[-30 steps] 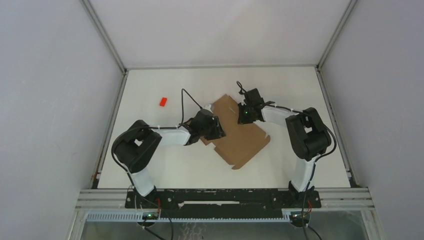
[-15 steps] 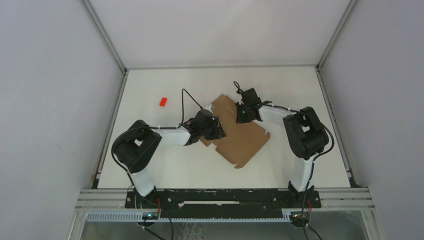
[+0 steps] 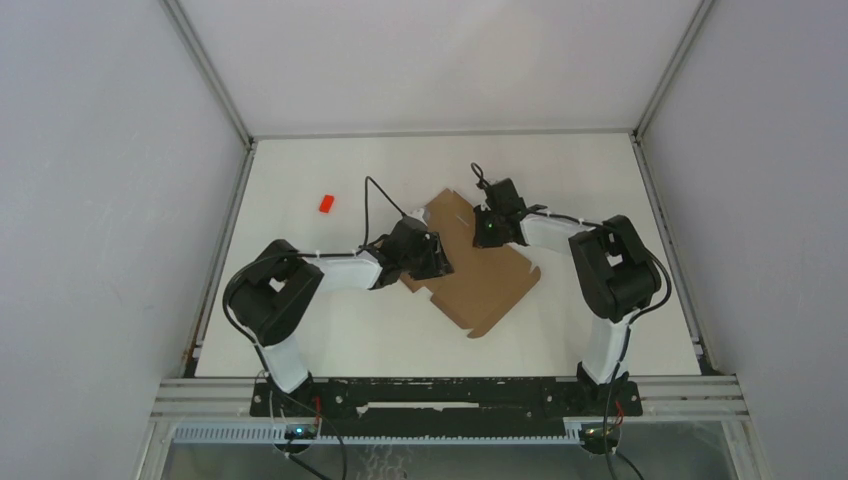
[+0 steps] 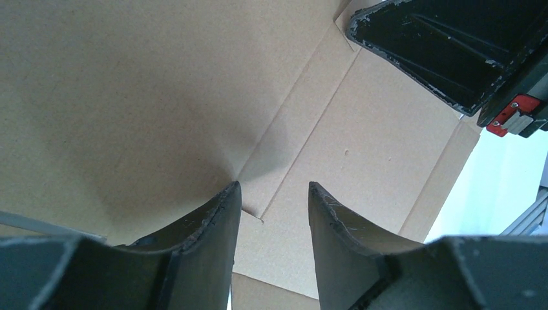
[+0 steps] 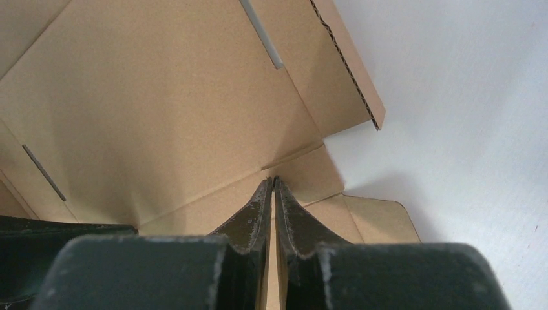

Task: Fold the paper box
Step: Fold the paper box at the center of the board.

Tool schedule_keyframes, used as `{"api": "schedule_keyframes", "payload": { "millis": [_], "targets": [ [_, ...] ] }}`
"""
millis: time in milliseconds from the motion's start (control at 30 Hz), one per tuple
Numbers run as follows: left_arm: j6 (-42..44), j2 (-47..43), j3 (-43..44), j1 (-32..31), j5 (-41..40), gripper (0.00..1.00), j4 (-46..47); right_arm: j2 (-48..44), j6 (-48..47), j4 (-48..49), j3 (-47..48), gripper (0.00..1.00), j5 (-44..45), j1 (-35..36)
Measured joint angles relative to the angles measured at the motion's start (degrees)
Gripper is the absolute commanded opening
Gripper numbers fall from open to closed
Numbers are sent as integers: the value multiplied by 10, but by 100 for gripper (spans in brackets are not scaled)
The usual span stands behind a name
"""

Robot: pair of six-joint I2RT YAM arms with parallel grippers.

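Entry: box (image 3: pixel 480 275) lying flat on desk (image 3: pixel 330 330), first fold pending. I am hovering left claw (image 4: pixel 273 190) open over a crease and pressing right claw (image 5: pixel 273 181) closed onto the sheet. Next, I judge: raising a flap.

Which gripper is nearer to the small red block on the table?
Left. The left gripper sits at the left edge of the box, right of the red block; the right gripper sits farther right, over its far part.
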Motion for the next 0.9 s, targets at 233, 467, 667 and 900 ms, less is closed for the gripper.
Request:
{"api": "schedule_keyframes", "payload": {
  "millis": [233,467,667,900],
  "targets": [
    [0,2,9,2,4,50,-12,-21,16,18,-34,13,3,0],
    [0,5,18,5,6,50,-27,-57,33,23,-78,14,16,4],
    [0,9,26,10,13,50,-37,-89,53,23,-114,14,32,13],
    [0,12,30,23,22,50,-42,-127,76,37,-162,15,54,35]
  ]
}}
